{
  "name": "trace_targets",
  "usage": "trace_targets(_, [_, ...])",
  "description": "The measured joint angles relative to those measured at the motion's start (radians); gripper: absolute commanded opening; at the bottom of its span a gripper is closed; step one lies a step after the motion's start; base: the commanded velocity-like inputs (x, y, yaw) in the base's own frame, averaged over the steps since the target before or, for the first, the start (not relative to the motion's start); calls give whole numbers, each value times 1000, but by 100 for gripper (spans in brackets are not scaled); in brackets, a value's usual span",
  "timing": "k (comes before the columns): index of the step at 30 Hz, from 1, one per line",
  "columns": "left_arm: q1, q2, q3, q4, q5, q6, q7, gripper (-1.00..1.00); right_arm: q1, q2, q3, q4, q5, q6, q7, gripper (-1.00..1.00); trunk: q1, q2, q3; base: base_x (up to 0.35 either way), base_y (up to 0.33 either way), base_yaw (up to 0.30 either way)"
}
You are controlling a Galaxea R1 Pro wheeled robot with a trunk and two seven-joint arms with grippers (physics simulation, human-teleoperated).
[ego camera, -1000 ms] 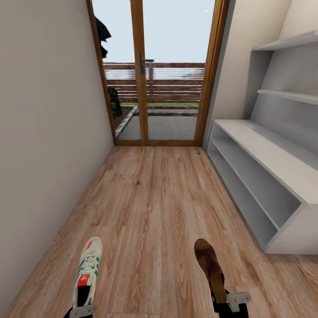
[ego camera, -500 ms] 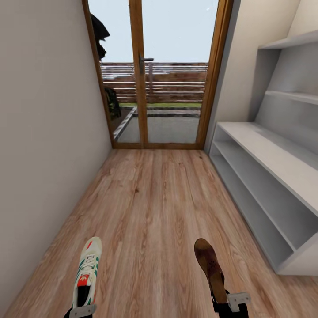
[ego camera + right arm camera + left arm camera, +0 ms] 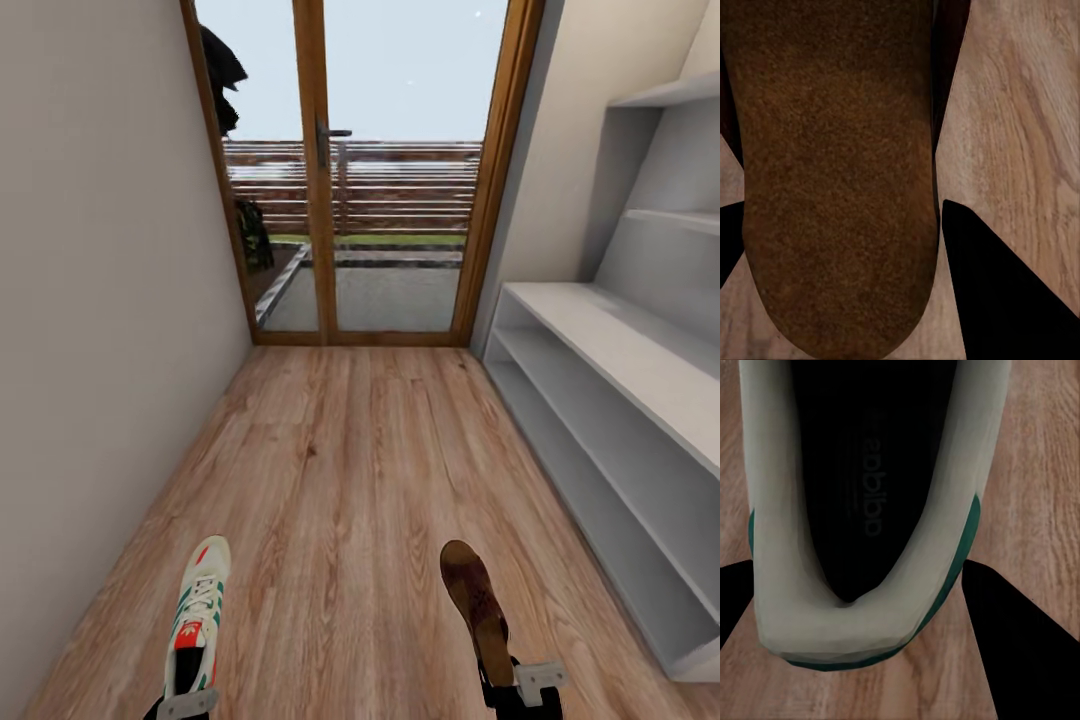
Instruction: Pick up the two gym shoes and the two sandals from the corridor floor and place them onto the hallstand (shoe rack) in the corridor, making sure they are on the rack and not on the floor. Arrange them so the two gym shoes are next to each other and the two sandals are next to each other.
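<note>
One gym shoe (image 3: 198, 610) in L gripper (image 3: 186, 703)

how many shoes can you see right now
2. A gym shoe held in the left gripper, and a brown sandal held in the right gripper. The other two may be out of view.

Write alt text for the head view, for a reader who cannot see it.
Each gripper carries a shoe over the wood-plank corridor floor: the left gripper holds a white gym shoe with green stripes, the right gripper a brown sandal. A low grey hallstand with open shelves runs along the right wall, and a glass door closes the corridor ahead.
</note>
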Motion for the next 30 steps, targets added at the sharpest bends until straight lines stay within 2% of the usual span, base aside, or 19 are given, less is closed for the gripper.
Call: trace_targets(30, [0,0,0,1,1,0,0,-100,0,1,0,0,-2,0,0,-100,0,0,0,334,82,0])
